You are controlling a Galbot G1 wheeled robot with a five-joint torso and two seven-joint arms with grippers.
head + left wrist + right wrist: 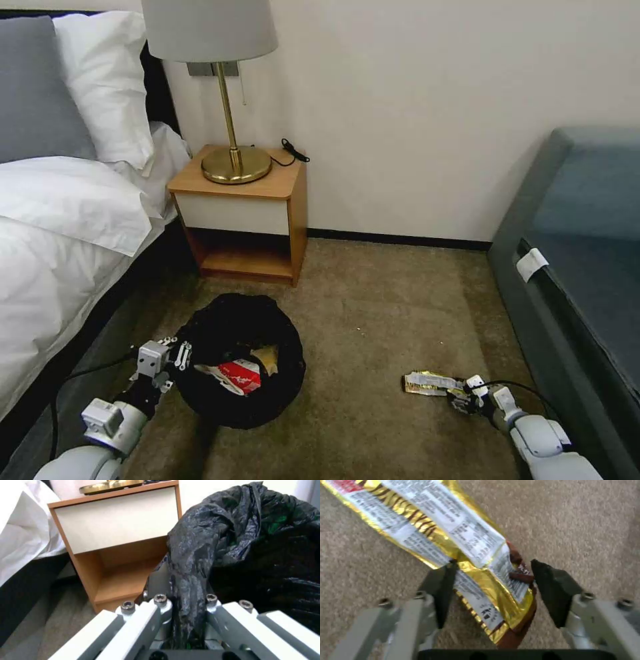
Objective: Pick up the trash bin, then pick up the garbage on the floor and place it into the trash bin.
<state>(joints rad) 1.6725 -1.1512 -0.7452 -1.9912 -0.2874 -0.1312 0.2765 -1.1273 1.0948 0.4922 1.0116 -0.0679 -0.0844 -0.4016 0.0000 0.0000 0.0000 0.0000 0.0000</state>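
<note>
Foil first: the right wrist view has the crinkly gold-and-white snack wrapper (460,555) lying on the beige carpet (586,517), one end between the spread black pads (553,592) of the right gripper (491,580), not pinched yet. Left wrist view shows the left gripper (185,602) clamped on a bunched fold of the trash bin (253,555) liner. Head view, lower centre: the round black bin holds a red-and-white cup (237,377) and brown paper (267,357), with a wooden nightstand (247,213) behind.
</note>
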